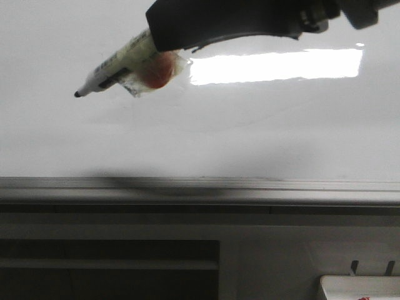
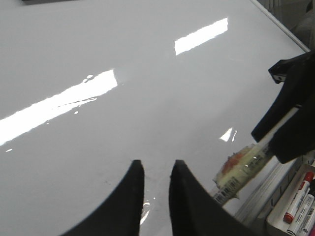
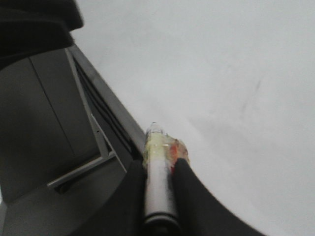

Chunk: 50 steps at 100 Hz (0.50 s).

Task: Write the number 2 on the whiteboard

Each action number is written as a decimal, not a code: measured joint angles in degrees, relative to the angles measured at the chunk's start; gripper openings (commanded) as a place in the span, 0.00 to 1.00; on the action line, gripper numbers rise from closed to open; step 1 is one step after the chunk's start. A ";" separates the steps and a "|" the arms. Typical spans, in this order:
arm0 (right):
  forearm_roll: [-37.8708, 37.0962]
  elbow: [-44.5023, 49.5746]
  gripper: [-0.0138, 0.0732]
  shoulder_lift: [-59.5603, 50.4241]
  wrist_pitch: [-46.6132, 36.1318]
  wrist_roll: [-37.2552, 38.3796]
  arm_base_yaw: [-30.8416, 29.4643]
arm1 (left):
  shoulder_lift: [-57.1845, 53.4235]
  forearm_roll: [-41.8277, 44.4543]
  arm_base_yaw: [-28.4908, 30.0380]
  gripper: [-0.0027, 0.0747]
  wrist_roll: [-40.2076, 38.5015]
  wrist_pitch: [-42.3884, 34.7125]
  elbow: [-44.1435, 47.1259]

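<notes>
Over the whiteboard (image 1: 200,137), the right gripper (image 1: 164,45) came in from the upper right of the front view, its dark body stretched along the top edge and angled down to the left. Its fingers were clamped on a marker (image 1: 115,65), which stuck out down and to the left with the black tip (image 1: 77,94) hanging clear of the board as far as I could tell, no contact visible. There was a clear wrap with an orange blob (image 1: 157,72) around the barrel right where the fingers (image 3: 189,196) pinched it, and the right wrist view showed the marker squeezed between the two dark pads, pointing at the board near its grey rail (image 1: 200,187).

The left gripper (image 2: 156,169) hovered low over the board, tips aimed at the glossy surface, jaws holding nothing with only a narrow gap between them. From the left wrist view the right gripper and marker sat just off to the side, with a tray of spare markers (image 2: 298,204) past the board edge.

The board itself was blank, just bright glare strips (image 1: 275,65) and faint smudges. No 2 was on it yet, not a single stroke that I could see.
</notes>
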 measured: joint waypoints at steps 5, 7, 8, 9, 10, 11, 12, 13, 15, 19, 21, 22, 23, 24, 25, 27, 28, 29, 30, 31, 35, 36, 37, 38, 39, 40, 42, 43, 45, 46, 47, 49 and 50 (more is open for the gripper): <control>0.10 -1.35 0.08 0.44 0.80 0.00 -1.87 | 0.00 -0.22 0.00 0.01 0.00 0.11 0.00; 0.10 -1.92 0.08 0.65 1.16 0.00 -2.76 | 0.00 -0.23 0.00 0.01 0.00 0.22 0.07; 0.10 -2.12 0.08 0.67 1.29 0.00 -3.06 | 0.00 -0.23 0.00 0.01 0.00 0.23 0.07; 0.10 -2.31 0.08 0.76 1.62 0.00 -3.67 | 0.00 -0.23 0.00 0.01 0.00 0.23 0.07; 0.10 -2.69 0.08 0.76 1.77 0.00 -3.97 | 0.00 -0.23 0.00 0.01 0.00 0.23 0.07; 0.10 -2.88 0.08 0.90 2.06 0.00 -4.59 | 0.00 -0.23 0.00 0.01 0.00 0.23 0.07; 0.10 -3.26 0.08 0.88 2.21 0.00 -4.89 | 0.00 -0.23 0.00 0.01 0.00 0.23 0.07; 0.10 -3.43 0.08 0.98 2.49 0.00 -5.20 | 0.00 -0.31 0.00 0.01 0.00 0.23 0.07; -0.04 -3.92 0.08 0.96 2.76 -0.14 -6.10 | 0.00 -0.31 0.00 0.01 0.00 0.23 0.07; -0.50 -4.82 0.08 1.11 3.60 -0.14 -7.68 | 0.00 -0.36 0.00 0.01 0.00 0.23 0.07; -0.80 -5.22 0.08 1.10 3.88 -0.14 -8.35 | 0.00 -0.46 0.00 0.01 0.00 0.23 0.07; -0.85 -5.36 0.08 1.14 3.91 -0.14 -8.56 | 0.00 -0.44 0.00 0.01 0.00 0.23 0.07; -0.99 -5.47 0.08 1.25 4.18 -0.14 -8.94 | 0.00 -0.44 0.00 0.01 0.00 0.23 0.07; -1.25 -5.69 0.08 1.24 4.18 -0.14 -9.12 | 0.00 -0.44 0.00 0.01 0.00 0.23 0.07; -1.25 -5.81 0.08 1.24 4.46 -0.14 -9.42 | 0.00 -0.44 0.00 0.01 0.00 0.23 0.07; -1.57 -6.06 0.08 1.24 4.88 -0.14 -9.71 | 0.00 -0.44 0.00 0.01 0.00 0.23 0.07; -1.77 -6.34 0.08 1.24 4.99 -0.14 -9.92 | 0.00 -0.44 0.00 0.01 0.00 0.23 0.07; -1.82 -6.44 0.08 1.24 5.01 -0.14 -10.03 | 0.00 -0.44 0.00 0.01 0.00 0.23 0.07; -1.81 -6.54 0.08 1.36 5.33 -0.14 -10.23 | 0.00 -0.44 0.00 0.01 0.00 0.23 0.12; -1.98 -6.73 0.08 1.36 5.46 -0.14 -10.31 | 0.00 -0.44 0.00 0.01 0.00 0.23 0.12; -2.15 -7.31 0.08 1.47 6.20 -0.14 -10.74 | 0.00 -0.58 0.00 0.01 0.00 0.23 0.12; -2.15 -7.39 0.08 1.47 6.31 -0.14 -10.76 | 0.00 -0.58 0.00 0.01 0.00 0.23 0.12; -2.15 -7.42 0.08 1.61 6.49 -0.14 -10.87 | 0.00 -0.58 0.00 0.01 0.00 0.23 0.12; -2.28 -7.54 0.08 1.61 6.50 -0.14 -10.99 | 0.00 -0.58 0.00 0.01 0.00 0.23 0.12; -2.26 -7.72 0.08 1.75 6.64 -0.14 -11.00 | 0.00 -0.58 0.00 0.01 0.00 0.23 0.12; -2.26 -7.89 0.08 1.85 6.78 -0.14 -11.11 | 0.00 -0.63 0.00 0.01 0.00 0.23 0.12; -2.35 -8.16 0.08 2.02 7.01 -0.14 -11.23 | 0.00 -0.63 0.00 0.01 0.00 0.23 0.12; -2.35 -8.26 0.08 2.17 7.16 -0.14 -11.24 | 0.00 -0.63 0.00 0.01 0.00 0.23 0.12; -2.45 -8.55 0.08 2.45 7.50 -0.14 -11.36 | 0.00 -0.63 0.00 0.01 0.00 0.23 0.12; -2.38 -8.65 0.08 2.69 7.79 -0.14 -11.52 | 0.00 -0.63 0.00 0.01 0.00 0.23 0.12; -2.48 -8.88 0.08 2.80 7.95 -0.14 -11.51 | 0.00 -0.63 0.00 0.01 0.00 0.23 0.12; -2.48 -9.20 0.08 3.18 8.43 -0.14 -11.65 | 0.00 -0.63 0.00 0.01 0.00 0.23 0.12; -2.48 -9.32 0.08 3.33 8.59 -0.14 -11.65 | 0.00 -0.63 0.00 0.01 0.00 0.23 0.12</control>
